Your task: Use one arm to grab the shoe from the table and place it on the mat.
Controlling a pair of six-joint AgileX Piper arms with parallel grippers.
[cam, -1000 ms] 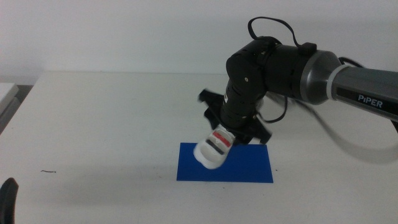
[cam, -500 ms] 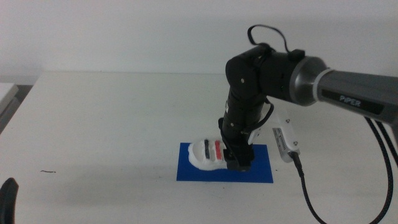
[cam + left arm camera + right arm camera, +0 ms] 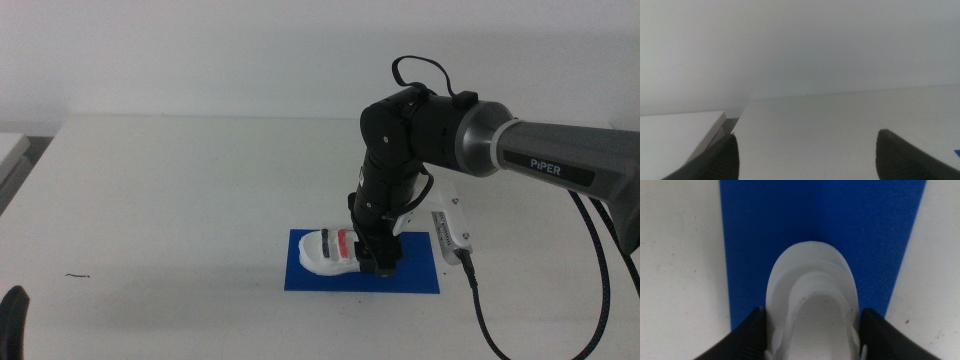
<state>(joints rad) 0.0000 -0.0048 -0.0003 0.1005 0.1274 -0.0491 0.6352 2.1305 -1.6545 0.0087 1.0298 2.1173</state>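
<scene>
1. Middle view: right gripper [image 3: 372,262] clamps the shoe [image 3: 332,249] on the mat [image 3: 415,270].
2. Shoe looks light and stiff-soled; its sides suit gripping.
3. Left gripper [image 3: 805,150] waits wide open at the desk [image 3: 180,200] edge.

The shoe [image 3: 332,251] lies on the mat's [image 3: 412,271] left part — the mat on the table [image 3: 180,190].

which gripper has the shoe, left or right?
The right gripper: its jaws flank the shoe over the mat. The left gripper is open with only the table between its jaws.
</scene>
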